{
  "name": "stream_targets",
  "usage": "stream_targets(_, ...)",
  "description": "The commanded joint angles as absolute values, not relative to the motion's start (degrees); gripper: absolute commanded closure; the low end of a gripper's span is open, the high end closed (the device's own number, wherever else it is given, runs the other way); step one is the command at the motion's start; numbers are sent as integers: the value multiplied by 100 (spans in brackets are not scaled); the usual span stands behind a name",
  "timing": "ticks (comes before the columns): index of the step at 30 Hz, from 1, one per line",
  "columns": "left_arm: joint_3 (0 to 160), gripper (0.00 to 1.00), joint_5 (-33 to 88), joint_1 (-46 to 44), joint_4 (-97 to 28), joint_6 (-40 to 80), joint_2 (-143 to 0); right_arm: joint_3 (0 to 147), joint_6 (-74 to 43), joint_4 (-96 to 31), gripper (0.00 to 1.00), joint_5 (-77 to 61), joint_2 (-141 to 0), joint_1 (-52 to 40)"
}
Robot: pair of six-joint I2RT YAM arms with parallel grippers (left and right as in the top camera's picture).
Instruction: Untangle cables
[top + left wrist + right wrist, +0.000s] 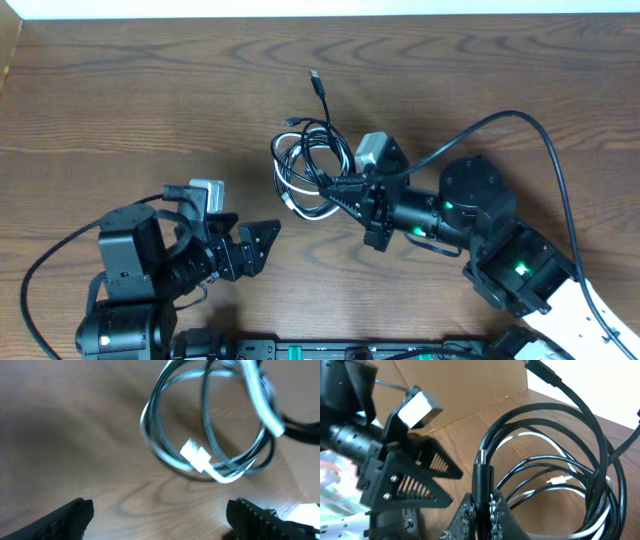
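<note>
R hand [482, 505] clamped on a black cable plug [482, 467]; your L hand [248, 238] wide open, touching nothing. Cables [283, 170] hang coiled from R hand, above table; L wrist view blurry.

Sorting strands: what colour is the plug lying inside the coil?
White: the plug and its cable; clearest in left wrist view.

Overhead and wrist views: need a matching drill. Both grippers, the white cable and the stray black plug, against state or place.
1. left gripper
2. right gripper
3. white cable
4. stray black plug

A. shut on a black cable
B. outside the tangle, toward the far edge of the table
C. open, holding nothing
D. looped inside the tangle

Pairs: 1-C; 2-A; 3-D; 4-B
</note>
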State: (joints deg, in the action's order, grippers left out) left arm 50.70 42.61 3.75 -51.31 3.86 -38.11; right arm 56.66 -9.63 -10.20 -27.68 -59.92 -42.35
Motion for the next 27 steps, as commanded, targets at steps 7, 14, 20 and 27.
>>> stream_targets(7, 5057, 10, 4650, 405, -4355, 239, -4064, 5815, -1048, -910, 99, -3435, -5876, -4460)
stream_targets(14, 5057, 10, 4654, 349, -4313, 235, -4936, 5815, -1068, -657, 99, -3465, -5782, -4877)
stream_targets(20, 5057, 15, 4654, -154, -4189, 106, -5647, 5815, -1070, -648, 99, -3470, -5756, -4912)
stream_targets(27, 5057, 70, 4287, -805, -3953, 113, -6257, 5815, -1072, -825, 99, -2797, -5647, -4895)
